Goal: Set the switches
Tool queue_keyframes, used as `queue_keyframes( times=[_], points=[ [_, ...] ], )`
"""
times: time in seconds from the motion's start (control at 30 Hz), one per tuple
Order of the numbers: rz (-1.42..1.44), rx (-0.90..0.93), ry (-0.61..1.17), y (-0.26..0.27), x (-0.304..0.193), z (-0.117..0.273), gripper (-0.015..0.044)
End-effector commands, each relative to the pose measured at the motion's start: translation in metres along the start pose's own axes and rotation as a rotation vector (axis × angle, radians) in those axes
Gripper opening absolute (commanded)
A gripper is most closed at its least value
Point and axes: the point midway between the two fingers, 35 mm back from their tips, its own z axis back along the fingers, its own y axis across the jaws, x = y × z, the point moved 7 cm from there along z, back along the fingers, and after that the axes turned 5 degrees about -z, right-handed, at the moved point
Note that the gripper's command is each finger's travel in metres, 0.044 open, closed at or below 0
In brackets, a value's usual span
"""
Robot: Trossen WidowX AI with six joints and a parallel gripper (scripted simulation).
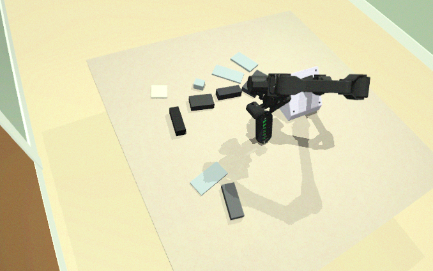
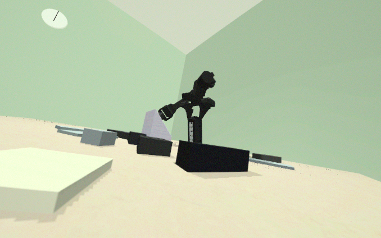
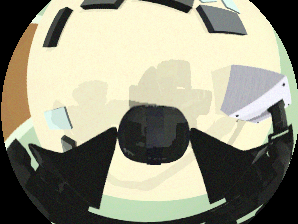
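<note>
The dark controller unit [image 1: 259, 129] [image 2: 198, 132] [image 3: 154, 145] hangs upright on end between the fingers of my gripper [image 1: 264, 113] [image 2: 195, 118] [image 3: 154, 132]. The fingers are shut on its two long sides near the upper end. Its row of green-marked rocker switches [image 1: 264, 128] faces the top view, too small there to read each setting. The white label [image 2: 191, 132] shows as a narrow strip on the left side in the exterior view, too oblique to read surely. A black block hides the unit's lower end there, so whether it touches the bench is unclear.
A lavender sloped housing [image 1: 304, 107] [image 2: 153, 126] [image 3: 252, 92] stands beside the arm. Dark blocks [image 1: 177, 121] [image 2: 212, 157] and pale blue plates [image 1: 227, 73] lie at the back and left. Another plate [image 1: 209, 178] and a grey block [image 1: 232, 201] lie in front. A cream tile [image 1: 159, 91] [image 2: 42, 168] lies far left.
</note>
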Motion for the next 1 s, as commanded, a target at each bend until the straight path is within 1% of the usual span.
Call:
queue_keyframes(
  times=[0.0, 0.97],
  points=[
    [0.0, -0.009, -0.003, -0.001, 0.005, -0.002, 0.0338],
    [0.0, -0.009, -0.004, 0.001, 0.028, -0.008, 0.0338]
  ],
)
